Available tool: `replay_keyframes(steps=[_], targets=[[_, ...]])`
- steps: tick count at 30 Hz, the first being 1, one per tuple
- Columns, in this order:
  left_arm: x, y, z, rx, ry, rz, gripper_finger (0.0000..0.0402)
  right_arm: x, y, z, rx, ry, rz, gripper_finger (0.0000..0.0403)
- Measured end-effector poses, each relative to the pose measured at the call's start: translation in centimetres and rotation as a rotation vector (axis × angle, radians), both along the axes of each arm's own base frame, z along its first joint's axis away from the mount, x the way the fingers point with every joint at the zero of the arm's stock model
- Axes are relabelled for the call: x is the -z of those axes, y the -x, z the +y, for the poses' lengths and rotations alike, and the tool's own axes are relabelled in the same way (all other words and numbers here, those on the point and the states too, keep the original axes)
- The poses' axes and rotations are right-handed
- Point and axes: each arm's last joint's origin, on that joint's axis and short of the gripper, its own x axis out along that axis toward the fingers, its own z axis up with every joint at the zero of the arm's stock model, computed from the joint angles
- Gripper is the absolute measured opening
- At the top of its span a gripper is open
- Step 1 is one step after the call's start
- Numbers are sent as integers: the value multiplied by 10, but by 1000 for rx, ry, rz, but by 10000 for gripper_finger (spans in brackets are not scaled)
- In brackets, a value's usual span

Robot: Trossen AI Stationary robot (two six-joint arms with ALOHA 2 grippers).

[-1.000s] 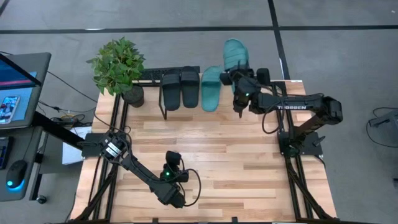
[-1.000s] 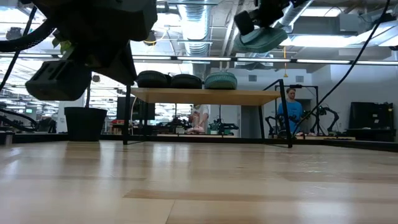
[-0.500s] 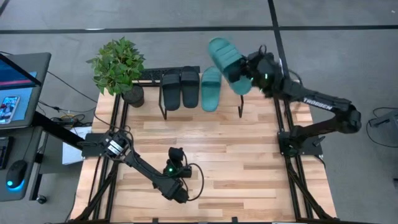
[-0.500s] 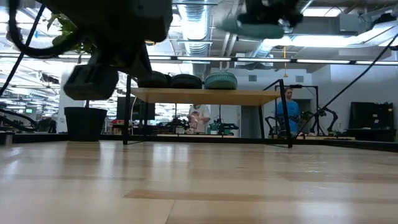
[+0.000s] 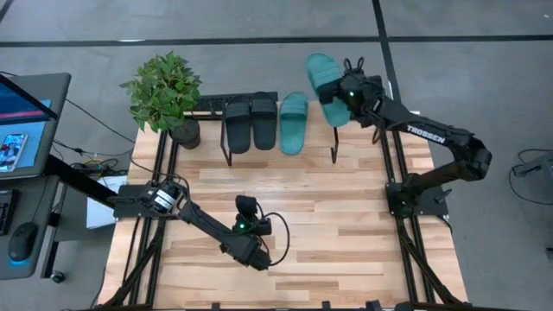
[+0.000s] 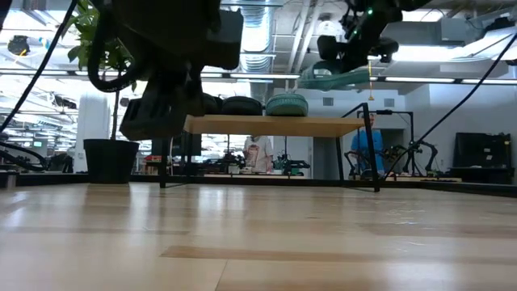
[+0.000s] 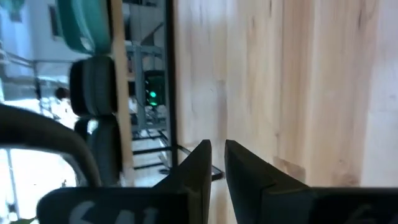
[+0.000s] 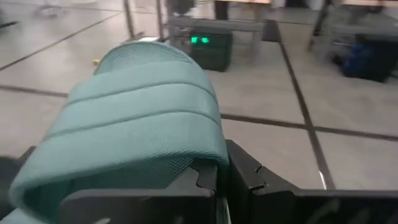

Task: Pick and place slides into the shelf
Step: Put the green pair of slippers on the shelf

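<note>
The right end effector (image 5: pixel 346 93) is pinched shut on the second teal green rubber slide sandal (image 5: pixel 326 76) and has swung it back over the open right end of the low shelf with the light wooden top and thin black legs (image 5: pixel 316 142), so it looks almost ready to go down. Two black rubber slides (image 5: pixel 251 123) and one teal slide (image 5: pixel 294 122) already sit there side by side. The left end effector (image 5: pixel 251 226), nearly shut and holding nothing, has moved a little over the wooden surface (image 5: pixel 346 233).
</note>
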Motion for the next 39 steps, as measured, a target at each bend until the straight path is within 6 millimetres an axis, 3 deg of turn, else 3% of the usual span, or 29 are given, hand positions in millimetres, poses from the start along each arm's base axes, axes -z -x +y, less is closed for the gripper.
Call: replay_keyframes(steps=[8,19,30,39], targets=[[3,-1,0,-52,86,8,36,15,-13,-3,126,-32,12,0],[4,0,-1,-55,99,19,36,34,-38,13,178,-66,125,0],[4,0,-1,-51,98,25,36,42,-33,26,225,-103,147,0],[4,0,-2,-64,119,33,36,55,-41,35,217,-126,181,0]])
